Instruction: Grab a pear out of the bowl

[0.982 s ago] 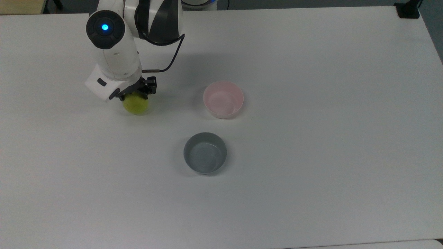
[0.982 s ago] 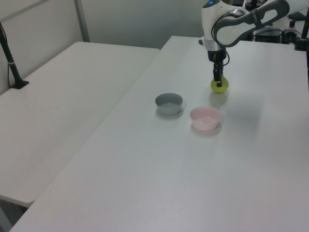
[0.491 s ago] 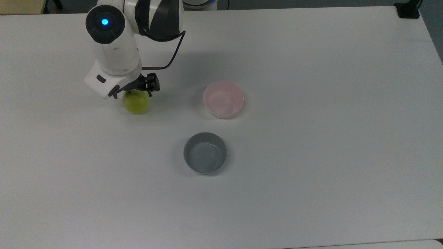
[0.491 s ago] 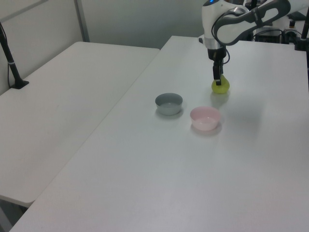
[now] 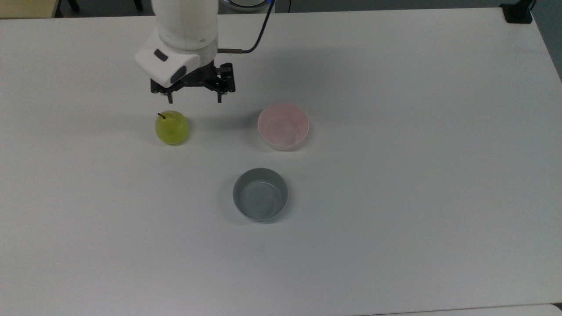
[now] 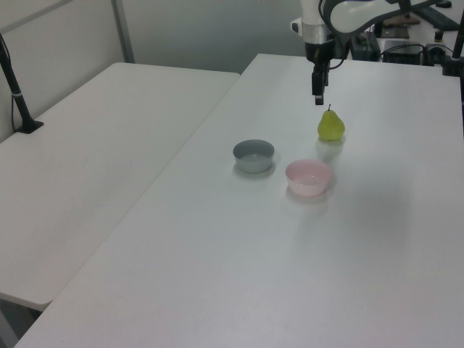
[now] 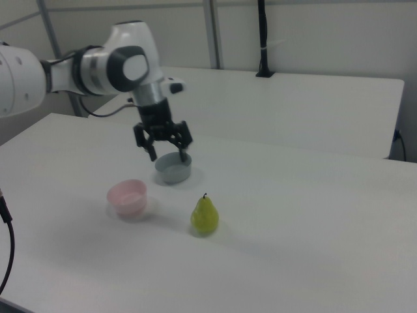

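Observation:
The yellow-green pear (image 5: 172,127) (image 6: 330,126) (image 7: 204,216) stands upright on the white table, stem up, to the top view's left of the pale pink bowl (image 5: 283,126) (image 6: 308,176) (image 7: 127,195). The pink bowl holds nothing. My gripper (image 5: 191,96) (image 6: 319,98) (image 7: 167,154) hangs open in the air with nothing between its fingers. In the top view it is above and slightly right of the pear, well apart from it, between the pear and the pink bowl.
A grey bowl (image 5: 260,194) (image 6: 254,154) (image 7: 174,169), holding nothing, sits near the pink one on the white table (image 5: 417,175). A second white table (image 6: 94,145) stands beside it, at the left view's left. A black clamp (image 5: 518,13) grips the far table corner.
The gripper opened off the pear, rose and drew away toward the top view's upper right. The pear stays standing on the table where it was let go.

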Tool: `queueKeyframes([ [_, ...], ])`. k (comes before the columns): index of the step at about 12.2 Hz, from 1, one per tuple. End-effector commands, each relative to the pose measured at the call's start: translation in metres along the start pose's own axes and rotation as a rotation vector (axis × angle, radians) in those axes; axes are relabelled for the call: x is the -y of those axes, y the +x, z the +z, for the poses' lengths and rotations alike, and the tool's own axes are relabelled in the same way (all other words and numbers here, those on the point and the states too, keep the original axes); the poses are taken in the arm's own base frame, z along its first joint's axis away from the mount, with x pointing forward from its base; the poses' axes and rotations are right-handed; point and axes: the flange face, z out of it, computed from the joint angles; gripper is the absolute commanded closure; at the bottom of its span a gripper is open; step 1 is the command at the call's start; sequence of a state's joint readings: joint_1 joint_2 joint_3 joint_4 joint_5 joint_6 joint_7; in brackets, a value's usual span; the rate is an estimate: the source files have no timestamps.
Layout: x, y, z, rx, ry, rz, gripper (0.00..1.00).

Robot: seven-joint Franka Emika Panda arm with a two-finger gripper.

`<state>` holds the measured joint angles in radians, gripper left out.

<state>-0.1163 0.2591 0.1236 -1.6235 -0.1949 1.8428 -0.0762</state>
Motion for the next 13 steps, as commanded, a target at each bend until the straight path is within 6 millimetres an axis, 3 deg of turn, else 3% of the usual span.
queueKeyframes([
  [1,0.057,-0.015,-0.048,-0.021,-0.014,0.064,0.0],
  [3,0.066,-0.034,-0.086,-0.05,0.057,0.129,0.0],
  [5,0.055,-0.051,-0.103,-0.03,0.089,0.146,0.0],
  [9,0.035,-0.062,-0.113,-0.026,0.085,0.18,0.0],
  [13,0.036,-0.064,-0.112,-0.013,0.085,0.174,0.0],
])
